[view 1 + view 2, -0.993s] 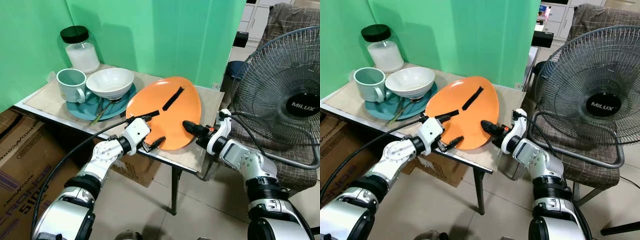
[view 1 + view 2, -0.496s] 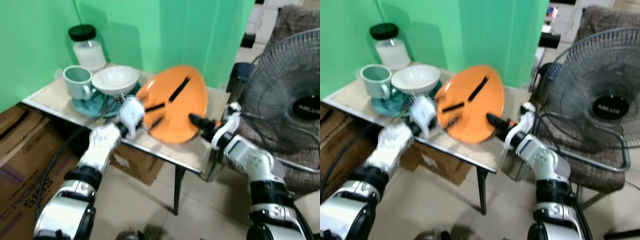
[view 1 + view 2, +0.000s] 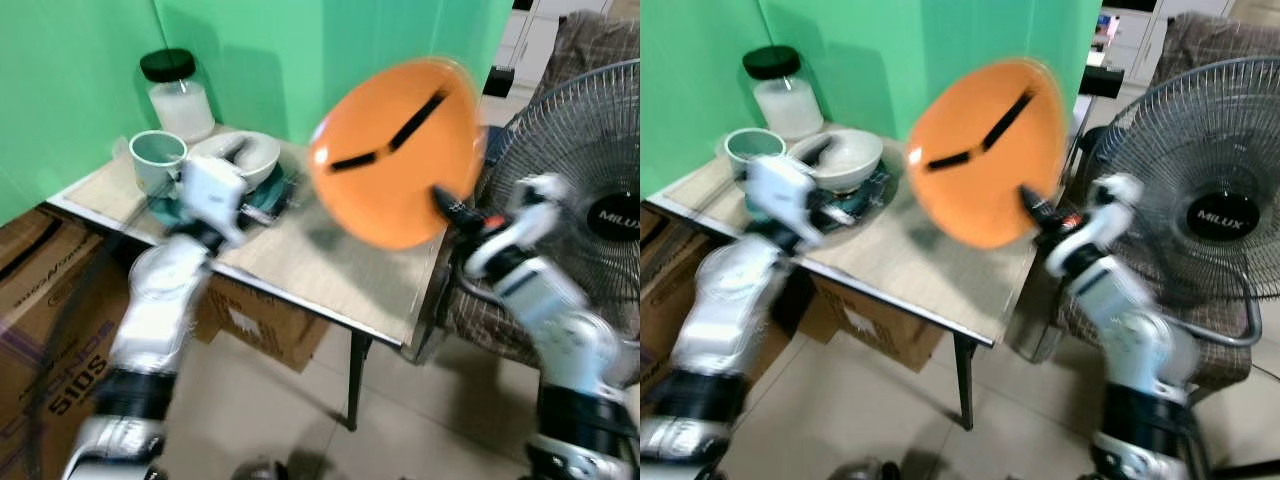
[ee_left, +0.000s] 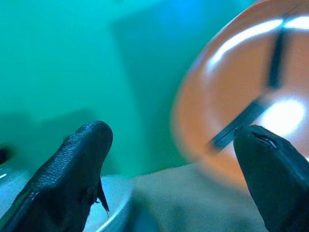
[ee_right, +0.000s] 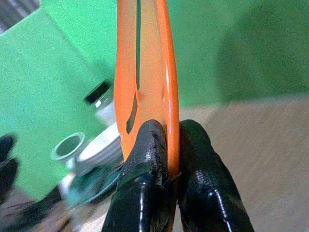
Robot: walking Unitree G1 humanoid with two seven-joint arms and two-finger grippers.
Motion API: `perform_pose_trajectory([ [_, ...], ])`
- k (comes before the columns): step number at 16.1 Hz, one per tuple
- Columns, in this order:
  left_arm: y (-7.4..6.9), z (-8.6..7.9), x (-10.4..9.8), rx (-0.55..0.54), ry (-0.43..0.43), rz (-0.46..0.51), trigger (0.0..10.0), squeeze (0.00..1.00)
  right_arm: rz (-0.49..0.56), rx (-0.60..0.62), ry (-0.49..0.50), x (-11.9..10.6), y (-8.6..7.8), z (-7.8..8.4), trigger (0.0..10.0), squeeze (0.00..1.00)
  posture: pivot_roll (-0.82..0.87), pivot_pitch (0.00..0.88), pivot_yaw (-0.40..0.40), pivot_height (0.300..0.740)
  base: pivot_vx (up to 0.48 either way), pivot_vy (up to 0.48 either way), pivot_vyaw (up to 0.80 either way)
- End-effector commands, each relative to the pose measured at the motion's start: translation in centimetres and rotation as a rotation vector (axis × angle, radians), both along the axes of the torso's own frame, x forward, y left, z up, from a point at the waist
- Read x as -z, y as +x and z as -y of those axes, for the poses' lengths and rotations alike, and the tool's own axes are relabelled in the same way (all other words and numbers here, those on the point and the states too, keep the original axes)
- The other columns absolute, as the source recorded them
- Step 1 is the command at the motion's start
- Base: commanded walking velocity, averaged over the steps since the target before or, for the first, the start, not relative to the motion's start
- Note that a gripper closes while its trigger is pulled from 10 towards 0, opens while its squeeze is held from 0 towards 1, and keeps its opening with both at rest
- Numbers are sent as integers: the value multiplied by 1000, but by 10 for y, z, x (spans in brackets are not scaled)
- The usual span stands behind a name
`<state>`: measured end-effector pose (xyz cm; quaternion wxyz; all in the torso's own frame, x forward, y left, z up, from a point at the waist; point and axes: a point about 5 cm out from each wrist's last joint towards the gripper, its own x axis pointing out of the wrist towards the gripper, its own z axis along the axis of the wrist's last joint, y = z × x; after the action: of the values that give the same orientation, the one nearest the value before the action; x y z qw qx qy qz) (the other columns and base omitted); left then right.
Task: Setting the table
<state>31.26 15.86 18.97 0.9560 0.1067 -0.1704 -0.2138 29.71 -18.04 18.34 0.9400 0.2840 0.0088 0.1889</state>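
- The fan stands just off the counter's right edge, close behind my right arm. I judge it the biggest hazard: a wide swing of that arm could knock the grille or snag the cable running along my forearm.
- The counter has a bare stretch along its front edge and toward its right corner, which looks like the place for a setting. If I bring the plate down too near that edge, it could tip off onto the floor.
- The orange plate is in the air above the counter's right part, tilted almost on edge, with two dark strips across its face. My right end effector pinches only its lower rim, both fingers pressed onto the thin edge. That is a narrow hold on a broad disc, so I expect it to twist or slip if I move fast, and the blur suggests speed.
- The stacked dishes sit at the counter's back left corner: a white bowl on a teal plate, a mug, and a lidded jar behind. My left end effector hovers just beside them with fingers spread and nothing between. A careless sweep could topple the mug or bowl.
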Motion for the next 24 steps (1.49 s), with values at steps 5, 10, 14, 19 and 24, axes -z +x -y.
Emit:
perform_pose_trajectory([
  [5,-33,3,3,-103,27,-78,10000,0,242,131,-179,-30,-40,-15,0,0,42,0,8,740,0,0,0],
  [10,-41,19,11,-117,39,-118,10000,0,260,168,-349,-11,-52,-27,10000,0,51,0,2,740,0,0,0],
  [14,-39,13,8,-161,52,-126,10000,0,271,195,-307,-8,-55,-31,10000,0,67,0,-12,740,0,0,-800],
  [19,-39,14,9,-167,55,-136,10000,0,314,192,-291,-9,-55,-37,10000,0,66,0,-12,740,0,0,-800],
  [24,-39,14,8,-168,54,-134,10000,0,351,251,-402,-13,-50,-34,10000,0,67,0,-21,740,0,0,-800],
])
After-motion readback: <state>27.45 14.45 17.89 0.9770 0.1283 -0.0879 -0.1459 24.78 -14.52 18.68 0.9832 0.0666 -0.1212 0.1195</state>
